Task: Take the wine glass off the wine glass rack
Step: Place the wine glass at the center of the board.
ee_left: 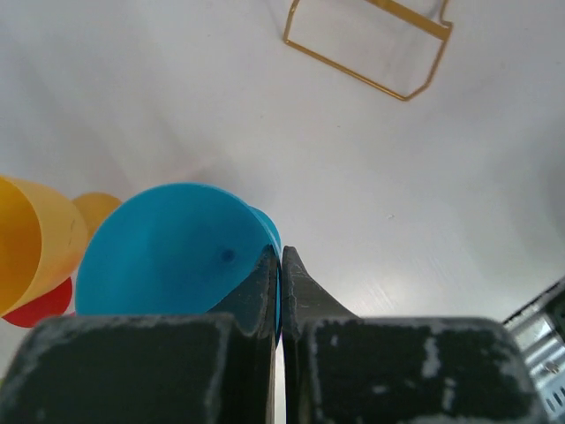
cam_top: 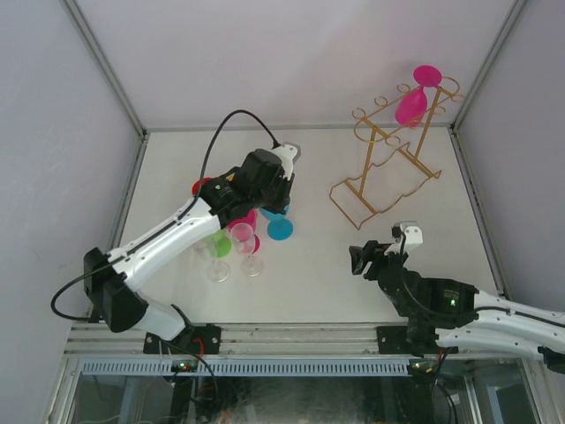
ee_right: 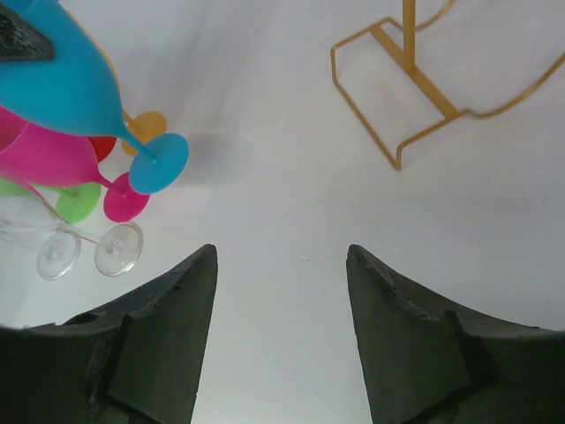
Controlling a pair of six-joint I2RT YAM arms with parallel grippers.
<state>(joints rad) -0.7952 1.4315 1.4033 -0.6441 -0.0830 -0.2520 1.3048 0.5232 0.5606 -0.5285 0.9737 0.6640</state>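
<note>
Right gripper (ee_right: 281, 249) reaches low, jaws apart, rack (cam_top: 388, 168) and pink glass (cam_top: 413, 104) well ahead. Left gripper (ee_left: 280, 253) pinches a blue glass (ee_left: 168, 256).

Both wrist views cut off most of the wine glass rack (ee_right: 415, 72).

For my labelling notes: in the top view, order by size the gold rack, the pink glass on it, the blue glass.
1. gold wine glass rack
2. pink wine glass
3. blue wine glass, unsure: left arm hides part.
</note>
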